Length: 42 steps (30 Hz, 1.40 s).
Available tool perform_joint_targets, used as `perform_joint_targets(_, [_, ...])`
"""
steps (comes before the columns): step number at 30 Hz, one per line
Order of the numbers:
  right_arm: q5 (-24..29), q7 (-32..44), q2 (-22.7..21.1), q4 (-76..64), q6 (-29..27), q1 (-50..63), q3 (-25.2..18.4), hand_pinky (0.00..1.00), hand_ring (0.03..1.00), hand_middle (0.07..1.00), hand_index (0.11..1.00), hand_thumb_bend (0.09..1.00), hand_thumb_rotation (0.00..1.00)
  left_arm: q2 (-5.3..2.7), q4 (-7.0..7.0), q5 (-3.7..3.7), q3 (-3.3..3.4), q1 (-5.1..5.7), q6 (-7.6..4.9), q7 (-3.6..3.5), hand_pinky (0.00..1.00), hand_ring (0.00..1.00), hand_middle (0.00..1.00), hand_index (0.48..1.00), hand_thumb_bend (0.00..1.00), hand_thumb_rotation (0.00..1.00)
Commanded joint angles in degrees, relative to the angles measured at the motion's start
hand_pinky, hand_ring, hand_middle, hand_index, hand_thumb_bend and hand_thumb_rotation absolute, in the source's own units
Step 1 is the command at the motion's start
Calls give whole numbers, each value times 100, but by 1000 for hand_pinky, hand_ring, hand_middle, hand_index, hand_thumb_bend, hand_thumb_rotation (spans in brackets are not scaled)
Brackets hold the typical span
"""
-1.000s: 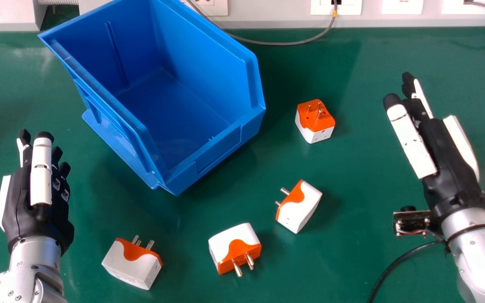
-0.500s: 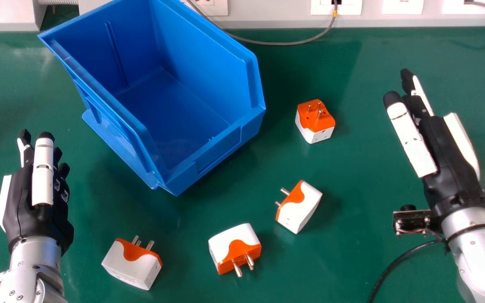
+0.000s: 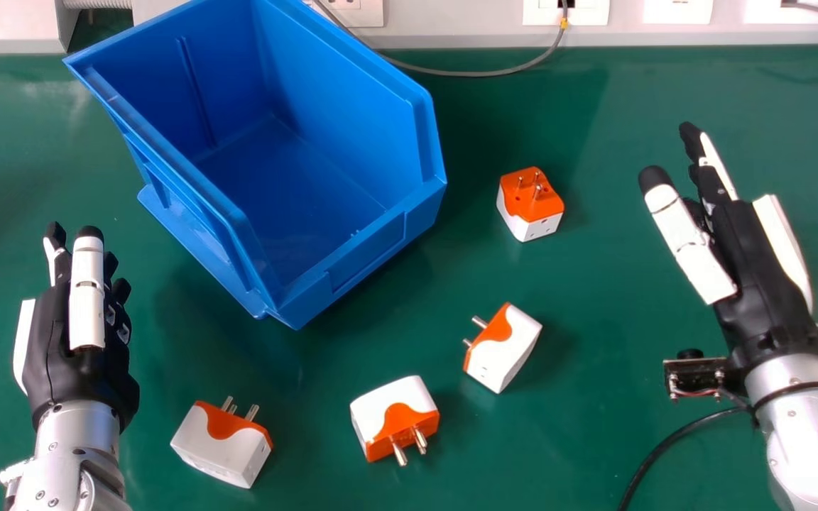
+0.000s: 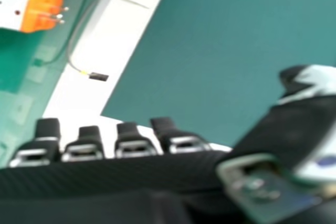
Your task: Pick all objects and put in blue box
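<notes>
glossy green tabletop (image 3: 593, 440) is carrying an angular blue plastic box (image 3: 352, 266)

the box is standing with its open top facing up. to the right, the black and white right hand (image 3: 771, 284) is stretching its fingers out straight, small gaps showing between the tips, and its thumb is angling away from them. at the left, the matching left hand (image 3: 72, 355) is holding its fingers straight too; whether they are pressing against one another, i cannot tell. a thin grey cable (image 3: 473, 73) is curving along the wall.

all four adapters are lying outside the box. the white-and-orange plastic adapter nearest the left hand (image 3: 214, 447) is pointing its metal prongs away from the robot. a second white-and-orange adapter (image 3: 388, 415) is pointing its prongs toward the robot. a third of the same kind (image 3: 508, 351) is aiming its prongs leftward. the farthest white-and-orange adapter (image 3: 531, 202), right of the box, is pointing its prongs upward.
</notes>
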Motion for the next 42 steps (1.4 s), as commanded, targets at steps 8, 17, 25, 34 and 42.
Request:
perform_joint_targets(8, [-957, -481, -62, 287, 448, -686, 481, 871, 954, 953, 943, 307, 611, 16, -77, 54, -24, -40, -94, 49, 1000, 1000, 1000, 998, 177, 864])
perform_joint_targets(17, [-1840, -441, -337, 497, 965, -1167, 953, 768, 889, 896, 887, 447, 513, 25, -11, 70, -61, -117, -85, 99, 1000, 1000, 1000, 999, 197, 872])
perform_joint_targets(25, [-1966, -452, -404, 1182, 1006, -1677, 1212, 694, 842, 862, 857, 540, 519, 33, 23, 90, -54, -164, -92, 108, 1000, 1000, 1000, 999, 209, 877])
perform_joint_targets(34, [-2280, -821, -286, 2089, 1170, -2213, 1600, 744, 868, 888, 890, 560, 658, 70, 56, 119, -56, -165, -112, 82, 1000, 1000, 1000, 993, 217, 881])
perform_joint_targets(42, [-2597, -801, -163, 2902, 1737, -2853, 1955, 775, 886, 901, 904, 577, 757, 85, 67, 194, -67, -193, -94, 96, 1000, 1000, 1000, 991, 216, 884])
